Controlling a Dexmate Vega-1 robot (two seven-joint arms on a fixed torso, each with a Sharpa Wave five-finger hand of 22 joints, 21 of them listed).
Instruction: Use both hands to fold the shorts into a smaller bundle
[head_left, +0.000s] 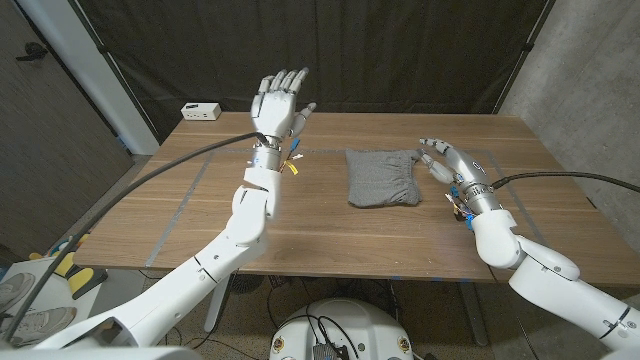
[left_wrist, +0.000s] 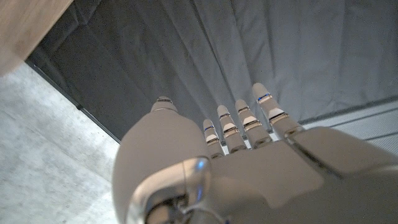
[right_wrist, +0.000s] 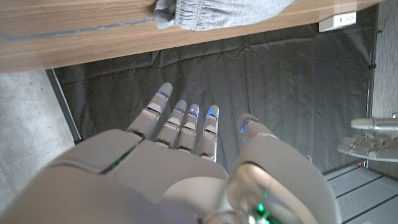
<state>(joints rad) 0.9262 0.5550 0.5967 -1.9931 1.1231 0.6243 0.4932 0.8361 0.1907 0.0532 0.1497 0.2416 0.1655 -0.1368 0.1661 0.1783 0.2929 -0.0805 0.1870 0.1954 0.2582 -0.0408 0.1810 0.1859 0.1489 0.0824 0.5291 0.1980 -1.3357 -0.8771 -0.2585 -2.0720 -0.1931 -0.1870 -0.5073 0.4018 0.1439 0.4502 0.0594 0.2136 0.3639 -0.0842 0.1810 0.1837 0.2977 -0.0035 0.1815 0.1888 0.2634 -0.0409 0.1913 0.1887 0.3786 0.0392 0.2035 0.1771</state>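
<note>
Folded grey shorts (head_left: 382, 178) lie mid-desk (head_left: 300, 225). Left hand (head_left: 280, 100) raised at 10 o'clock, fingers spread, empty. Right hand (head_left: 447, 162) at 3 o'clock beside shorts, fingers apart, empty.

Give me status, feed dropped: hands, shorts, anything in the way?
Left hand open, raised. Right hand open beside grey shorts. Shorts folded, mid-table. White box far corner, no obstruction.

A wooden table (head_left: 300, 215) stands before a dark curtain (head_left: 330, 50) hung in folds. Grey concrete wall (head_left: 585, 80) shows at the right, a dark panel (head_left: 45, 120) at the left. A white box (head_left: 201, 111) sits at the table's far left corner.
</note>
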